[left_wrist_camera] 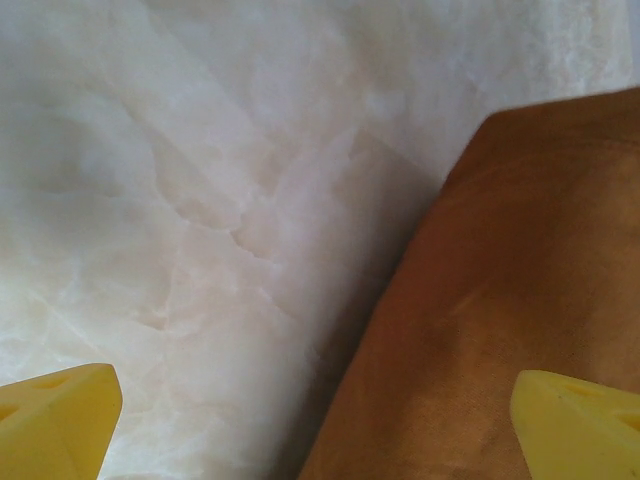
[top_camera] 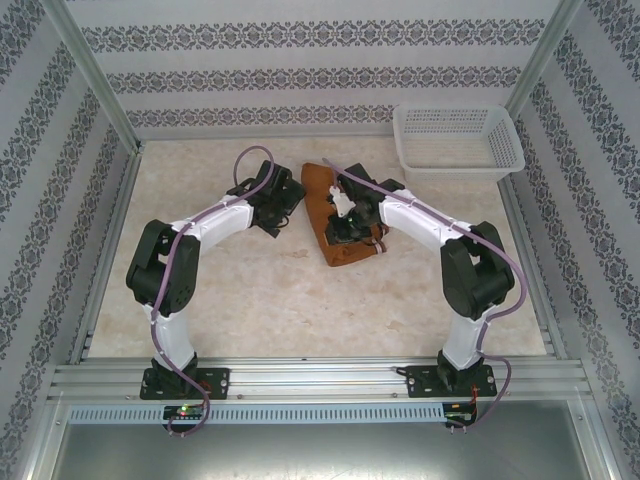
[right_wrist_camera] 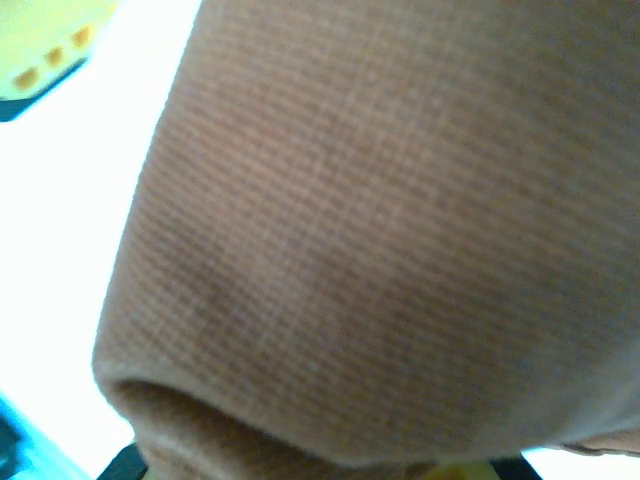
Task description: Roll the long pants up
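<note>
two robot arms work a pair of rust-brown long pants [top_camera: 320, 203], which lie folded into a narrow strip at the middle of the marbled table [top_camera: 260, 300], well short of the white mesh basket [top_camera: 460, 166] in the far right corner. the left gripper [top_camera: 272, 212] hovers at the strip's left edge with its yellow fingers [left_wrist_camera: 60, 415] spread wide, one over bare table and the other over cloth. the right gripper [top_camera: 345, 228] sits on the garment; from its wrist, a rounded fold of ribbed fabric [right_wrist_camera: 380, 260] bulges close against the lens, and whether the jaws are clamped on it cannot be told. the roll looks barely begun. doing it well likely means both arms turning the fold evenly along the strip, keeping the edges aligned and the cloth taut so the roll stays tight and does not skew.
</note>
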